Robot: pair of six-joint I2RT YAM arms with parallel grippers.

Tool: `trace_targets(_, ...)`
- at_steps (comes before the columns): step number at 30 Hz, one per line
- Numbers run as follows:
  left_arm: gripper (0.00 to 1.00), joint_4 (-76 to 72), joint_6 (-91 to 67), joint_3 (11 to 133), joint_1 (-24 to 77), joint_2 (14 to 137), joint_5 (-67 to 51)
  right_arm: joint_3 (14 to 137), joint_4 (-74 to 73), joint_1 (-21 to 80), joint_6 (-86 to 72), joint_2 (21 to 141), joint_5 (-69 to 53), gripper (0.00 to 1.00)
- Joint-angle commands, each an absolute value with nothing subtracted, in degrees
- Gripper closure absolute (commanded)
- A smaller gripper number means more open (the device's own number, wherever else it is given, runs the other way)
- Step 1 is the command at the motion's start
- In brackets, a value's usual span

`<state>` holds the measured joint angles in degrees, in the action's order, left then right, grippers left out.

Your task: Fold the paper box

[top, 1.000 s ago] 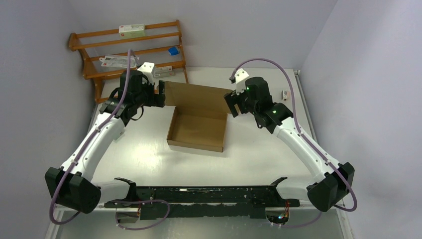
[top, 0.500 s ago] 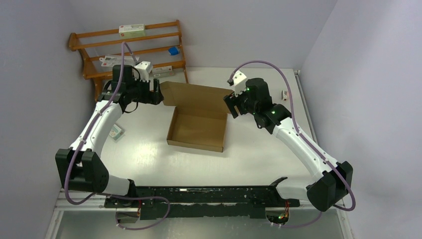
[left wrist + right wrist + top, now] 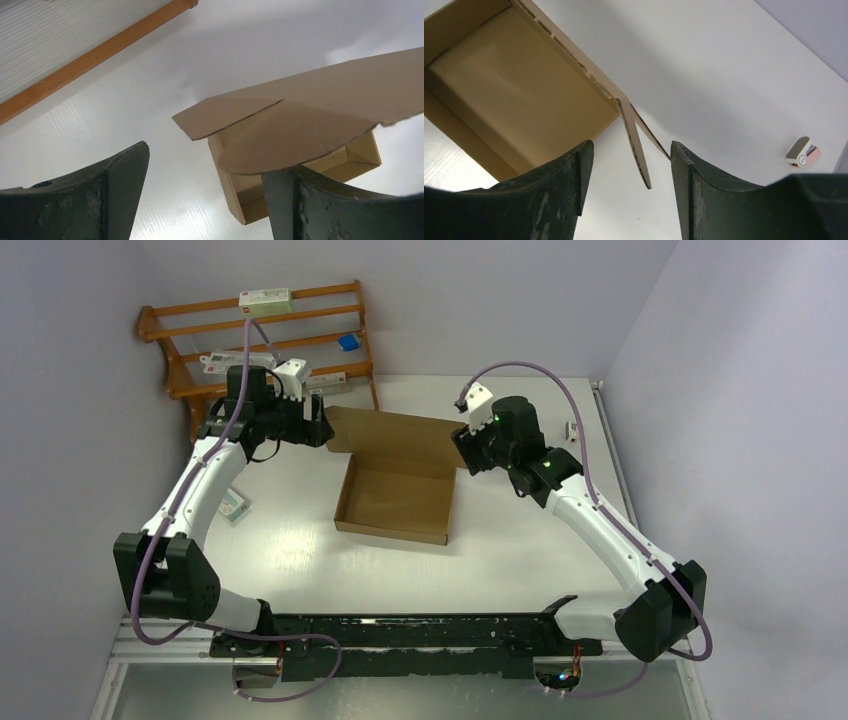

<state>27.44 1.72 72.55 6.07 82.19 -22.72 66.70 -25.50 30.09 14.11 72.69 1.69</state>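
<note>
Left gripper [image 3: 210, 165] gapes empty near the paper box [image 3: 400, 495] lid corner. Right gripper [image 3: 631, 145] straddles its tab, unclamped. Top view shows both sets of fingers.

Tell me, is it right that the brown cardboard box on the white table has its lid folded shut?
No. The paper box is on the table, but its lid is not folded shut: it stands open at the far side. The top external view shows this, with the box's bare inside in plain sight.
</note>
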Motion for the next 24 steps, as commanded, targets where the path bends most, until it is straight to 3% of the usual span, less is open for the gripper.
trace_targets(1,0.16,26.26,2.79,74.38,5.91,82.59,-26.03,67.28,-24.26,29.71,13.64,72.18,0.26,0.4)
trace_targets(13,0.21,28.08,3.92,76.25,5.98,84.55,-26.69,67.06,-23.99,29.7,15.13,72.84,2.11,0.53)
trace_targets(24,0.19,31.53,11.6,81.26,6.07,83.34,-21.9,68.51,-21.02,29.54,20.72,73.21,0.6,0.39)
